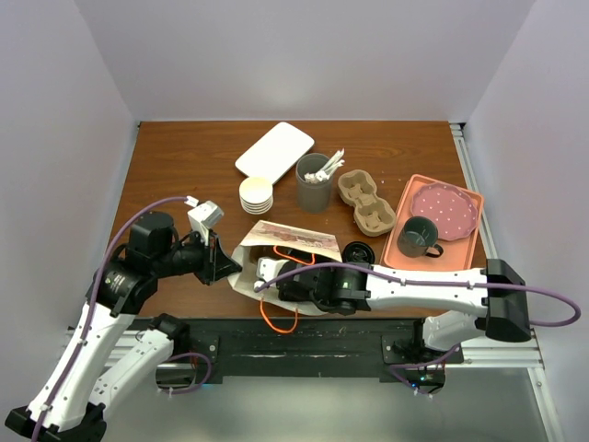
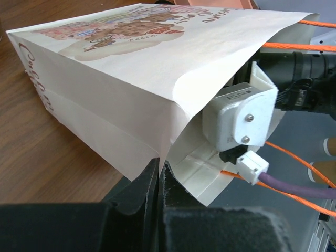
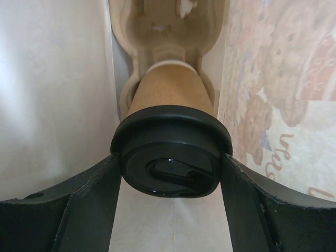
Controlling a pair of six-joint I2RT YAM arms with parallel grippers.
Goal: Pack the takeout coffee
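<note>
A cream paper bag point(image 1: 290, 238) with a printed side leans, mouth up and toward the near table edge. My left gripper point(image 1: 230, 267) is shut on the bag's left mouth edge point(image 2: 159, 165). My right gripper point(image 3: 170, 173) is reached inside the bag point(image 3: 52, 79). It is shut on the takeout coffee point(image 3: 168, 97), with a finger on each side of its black lid point(image 3: 168, 157). The cup's base sits in a pulp cup carrier point(image 3: 163, 21) deep in the bag. In the top view the cup is hidden by the bag. The right wrist point(image 2: 241, 113) fills the bag mouth.
A round black lidded thing point(image 1: 359, 251) stands beside the bag. Behind are lidless cream cups point(image 1: 257, 193), a white tray point(image 1: 274, 150), a grey utensil cup point(image 1: 314, 181) and a pulp carrier point(image 1: 365, 203). At the right, a salmon tray point(image 1: 465, 241) holds a pink plate and dark mug.
</note>
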